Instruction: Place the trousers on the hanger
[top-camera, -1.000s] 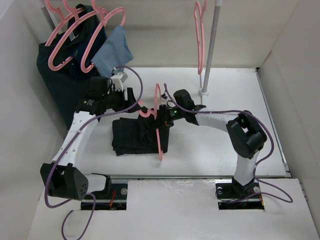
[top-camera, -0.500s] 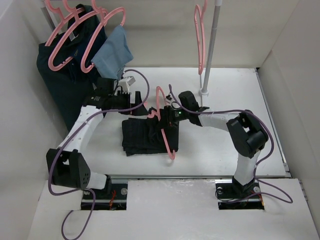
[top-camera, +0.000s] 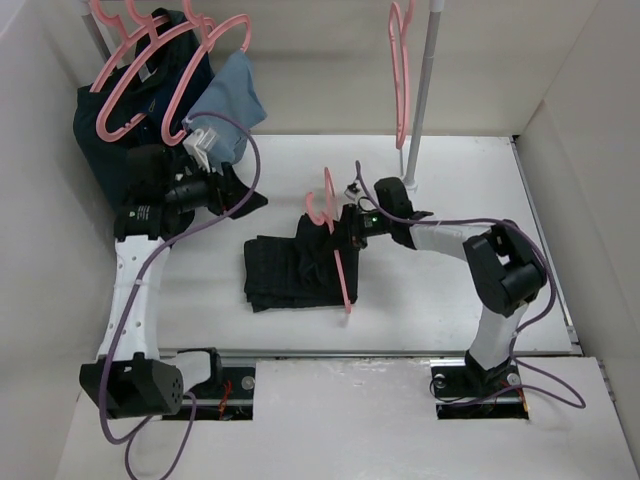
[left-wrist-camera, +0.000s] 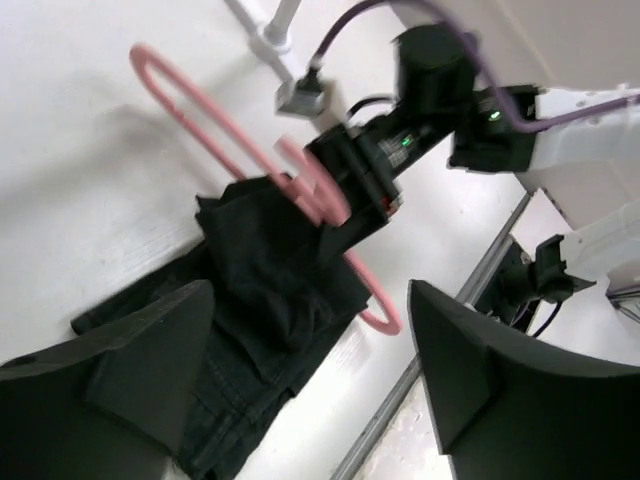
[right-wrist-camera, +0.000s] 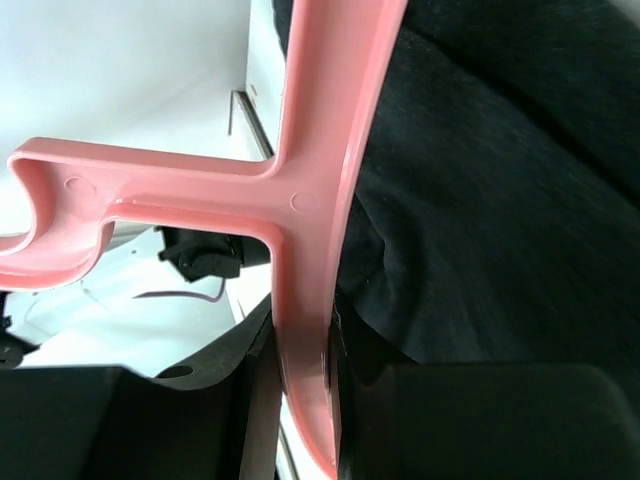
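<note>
Black, soft trousers (top-camera: 288, 272) lie folded mid-counter (top-camera: 450, 290), one end caught up on the stiff, light hanger (top-camera: 340, 268). Right gripper (top-camera: 352, 228) clamps the hanger's neck; left gripper (top-camera: 248, 193) hovers spread, empty. Limp cloth likely sags and slips, so pinch a bunched folded edge.

"How did the black two-finger left gripper (left-wrist-camera: 310, 370) stand?"

"Its jaws were spread wide with nothing between them. The wrist was held high at the left side and pointed right."

"And the black right gripper (top-camera: 345, 232)?"

"Its white forearm (top-camera: 440, 238) reached left from a bent elbow. The jaws were pinched on the thin pink plastic hanger (right-wrist-camera: 300, 200) below its hook."
</note>
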